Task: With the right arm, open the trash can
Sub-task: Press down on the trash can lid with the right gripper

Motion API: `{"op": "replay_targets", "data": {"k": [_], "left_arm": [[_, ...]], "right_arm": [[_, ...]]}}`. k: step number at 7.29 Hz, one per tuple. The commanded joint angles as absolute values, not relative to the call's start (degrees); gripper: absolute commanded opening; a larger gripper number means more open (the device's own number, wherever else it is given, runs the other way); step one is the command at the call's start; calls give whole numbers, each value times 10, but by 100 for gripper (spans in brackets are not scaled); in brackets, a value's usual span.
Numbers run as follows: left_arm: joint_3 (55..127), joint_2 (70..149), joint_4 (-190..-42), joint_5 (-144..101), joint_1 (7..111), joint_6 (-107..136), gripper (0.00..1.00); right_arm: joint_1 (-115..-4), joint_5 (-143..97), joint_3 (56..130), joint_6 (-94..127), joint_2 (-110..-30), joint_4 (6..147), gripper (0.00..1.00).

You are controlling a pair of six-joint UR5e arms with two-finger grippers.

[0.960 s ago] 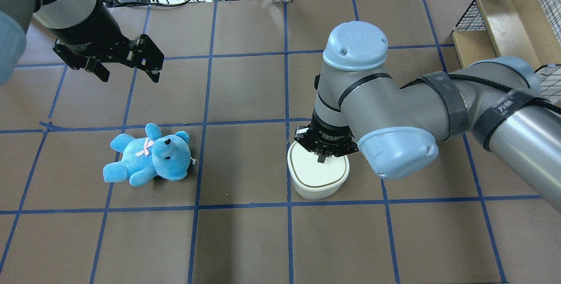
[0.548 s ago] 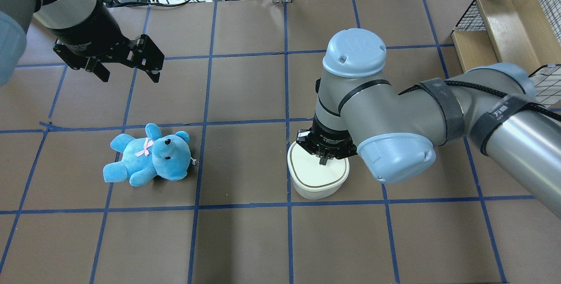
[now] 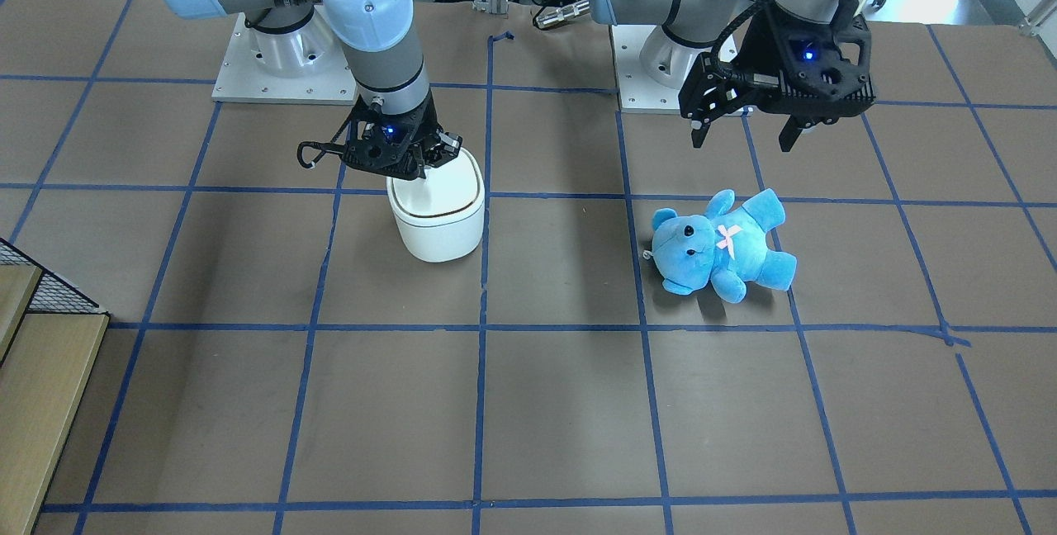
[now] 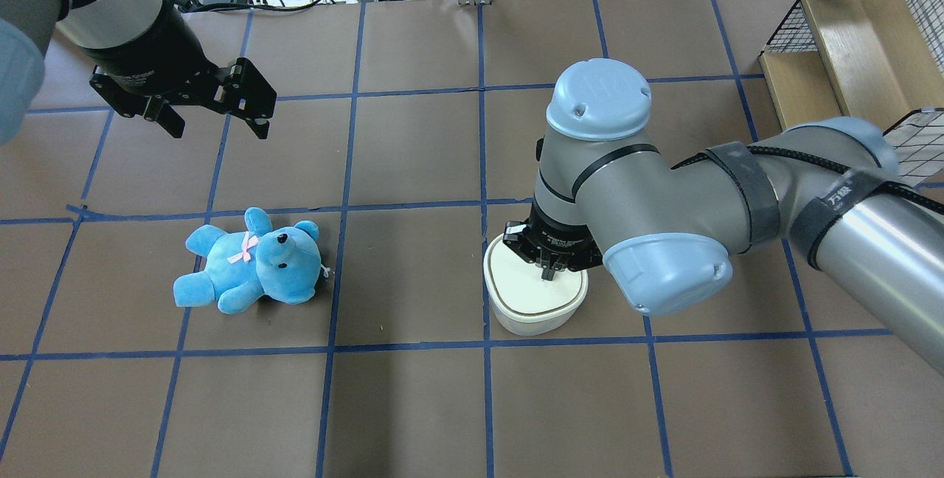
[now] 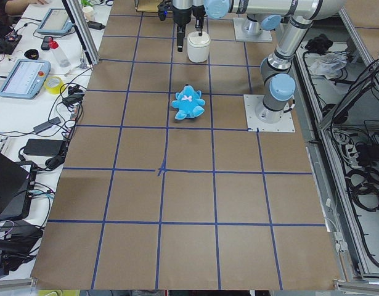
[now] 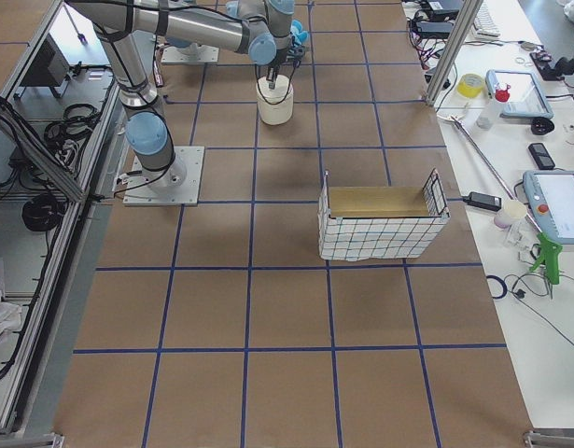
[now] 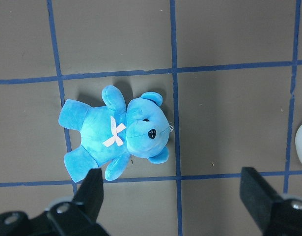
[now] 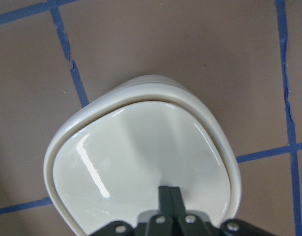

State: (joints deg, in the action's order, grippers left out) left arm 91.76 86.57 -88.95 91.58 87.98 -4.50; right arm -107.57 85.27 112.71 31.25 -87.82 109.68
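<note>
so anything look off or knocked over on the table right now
Nothing much stands out. The trash can stands upright, lid flat and shut, with the shut right gripper over it. The blue teddy lies on its back, apart from both. The blue tape by the can is slightly ragged.

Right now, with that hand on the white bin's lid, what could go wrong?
The right hand, shut, rests on the lid near its middle, so a push might tip or slide the bin; nothing holds it. The lid looks glossy, so the fingers could slip off.
</note>
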Motion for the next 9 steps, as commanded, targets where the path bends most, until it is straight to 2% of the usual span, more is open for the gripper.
{"op": "replay_targets", "data": {"k": [1,9], "left_arm": [[918,866,-889,916,880,-45,100],[918,866,-889,916,880,-46,100]], "right_arm": [[-1075,857,1130,316,-878,1099,0],[-1073,869,1110,336,-872,1090,0]]}}
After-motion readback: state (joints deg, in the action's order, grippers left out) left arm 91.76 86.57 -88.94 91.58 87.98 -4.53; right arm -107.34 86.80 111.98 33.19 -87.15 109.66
